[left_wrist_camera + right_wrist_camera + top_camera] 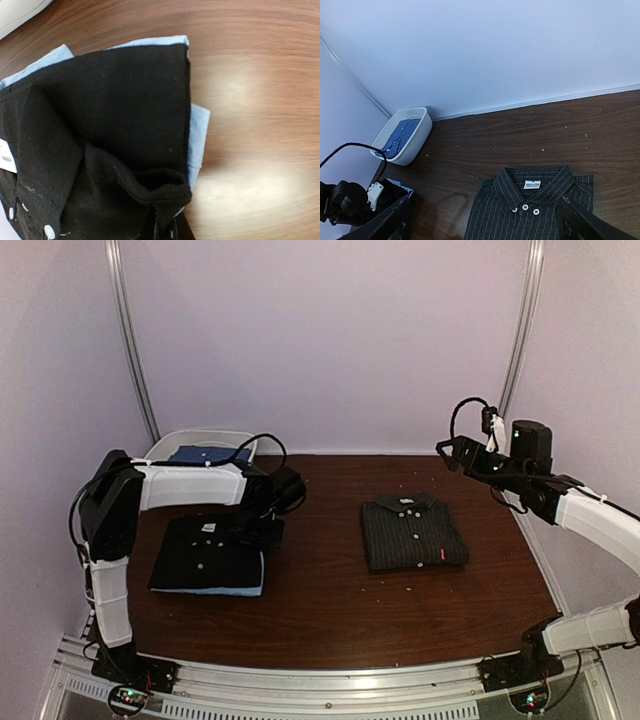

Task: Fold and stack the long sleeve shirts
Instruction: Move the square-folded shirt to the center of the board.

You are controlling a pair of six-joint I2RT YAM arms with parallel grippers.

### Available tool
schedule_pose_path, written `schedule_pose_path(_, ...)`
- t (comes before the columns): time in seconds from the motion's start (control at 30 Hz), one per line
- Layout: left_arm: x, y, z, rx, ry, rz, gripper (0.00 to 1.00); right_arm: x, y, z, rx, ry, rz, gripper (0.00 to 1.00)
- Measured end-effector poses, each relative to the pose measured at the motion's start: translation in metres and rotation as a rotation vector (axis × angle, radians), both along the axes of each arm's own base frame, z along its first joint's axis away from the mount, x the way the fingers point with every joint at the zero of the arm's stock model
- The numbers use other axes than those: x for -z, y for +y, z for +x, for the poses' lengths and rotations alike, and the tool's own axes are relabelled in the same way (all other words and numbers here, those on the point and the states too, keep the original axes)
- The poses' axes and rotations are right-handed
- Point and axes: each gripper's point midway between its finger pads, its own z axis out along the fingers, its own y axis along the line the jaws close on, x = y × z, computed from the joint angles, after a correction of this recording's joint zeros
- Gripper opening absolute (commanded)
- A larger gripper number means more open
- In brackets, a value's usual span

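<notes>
**Item 1.** Black shirt (205, 555), white buttons. You are seeing it lying folded near the left edge of the desk (330, 620). It is sitting on a light blue shirt (199, 140), whose edges are peeking out from under it.

**Item 2.** Pinstriped charcoal shirt (413, 533). It is lying folded, collar toward the far edge, right of the desk's middle and well apart from the stack.

**Item 3.** Blue shirt (397, 137). It is resting inside the white tub (420, 131) at the far left corner.

**Item 4.** Left hand (260, 532). Your left arm is reaching over the black shirt's far right corner, where the cloth is bunching up. The fingers are not showing clearly, but they are gripping it.

**Item 5.** Right hand (485, 200). It is hovering high over the far right part of the desk with fingers spread wide, holding nothing. Its camera is looking down on the pinstriped shirt's collar.
</notes>
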Motion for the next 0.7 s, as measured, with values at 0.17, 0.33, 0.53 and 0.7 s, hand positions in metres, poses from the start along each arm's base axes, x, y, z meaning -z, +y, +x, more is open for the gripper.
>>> schedule_pose_path(0.17, -0.002, -0.048, 0.006, 0.052, 0.013, -0.108, 0.0, 0.006, 0.002, 0.001, -0.01, 0.013, -0.009, 1.0)
schedule_pose_path(0.33, -0.001, -0.083, 0.009, 0.086, 0.031, -0.198, 0.0, 0.018, 0.004, 0.004, -0.019, 0.047, -0.019, 1.0)
schedule_pose_path(0.53, 0.0, -0.112, 0.013, 0.111, 0.051, -0.292, 0.0, 0.035, 0.005, 0.005, -0.025, 0.096, -0.038, 1.0)
schedule_pose_path(0.7, -0.004, -0.127, 0.016, 0.127, 0.06, -0.349, 0.2, 0.044, 0.005, 0.006, -0.029, 0.122, -0.051, 1.0)
